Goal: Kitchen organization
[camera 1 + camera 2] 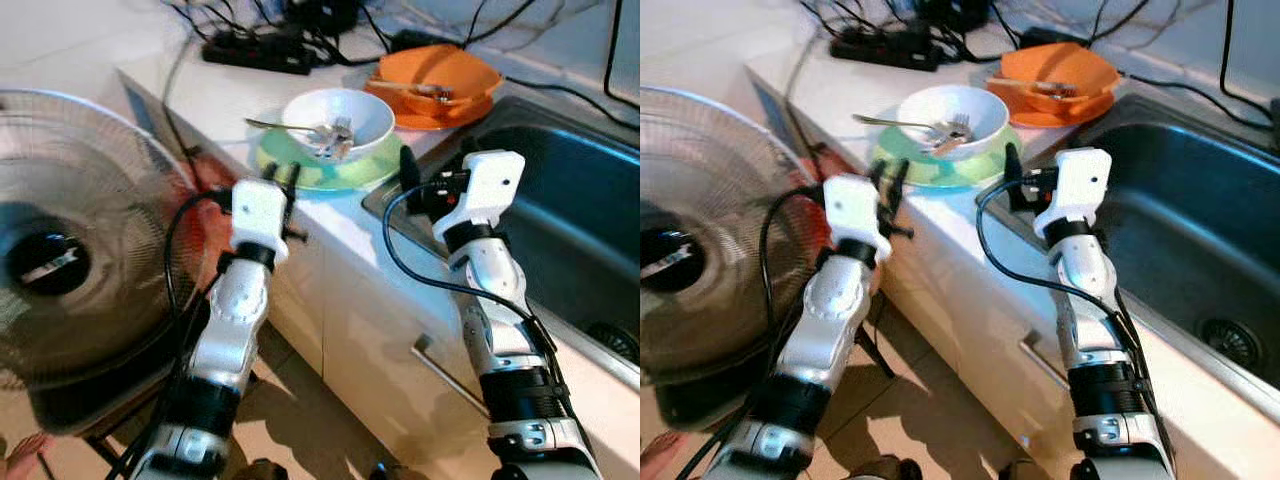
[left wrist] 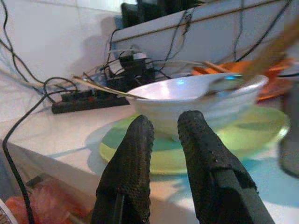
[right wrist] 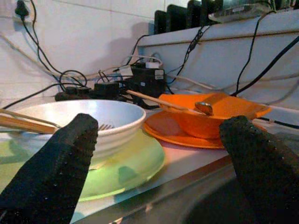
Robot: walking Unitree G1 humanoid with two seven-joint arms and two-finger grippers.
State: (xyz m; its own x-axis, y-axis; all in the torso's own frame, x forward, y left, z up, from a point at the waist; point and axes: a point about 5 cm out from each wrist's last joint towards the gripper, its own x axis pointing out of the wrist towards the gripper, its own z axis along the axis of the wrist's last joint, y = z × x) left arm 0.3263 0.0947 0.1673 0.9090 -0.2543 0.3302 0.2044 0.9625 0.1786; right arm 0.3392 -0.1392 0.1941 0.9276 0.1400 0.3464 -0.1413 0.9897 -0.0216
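left gripper (image 2: 166,135) fingers nearly together, holding nothing, at the counter edge | right gripper (image 3: 159,154) spread wide, empty | white bowl (image 1: 338,118) sits on green plate (image 1: 300,172) at 1 o'clock from left gripper, 10 o'clock from right | utensil (image 1: 902,123) handle points 9 o'clock | orange bowl (image 1: 447,76) on orange plate (image 3: 168,128) at 2 o'clock, next to sink (image 1: 590,220) | no readable labels
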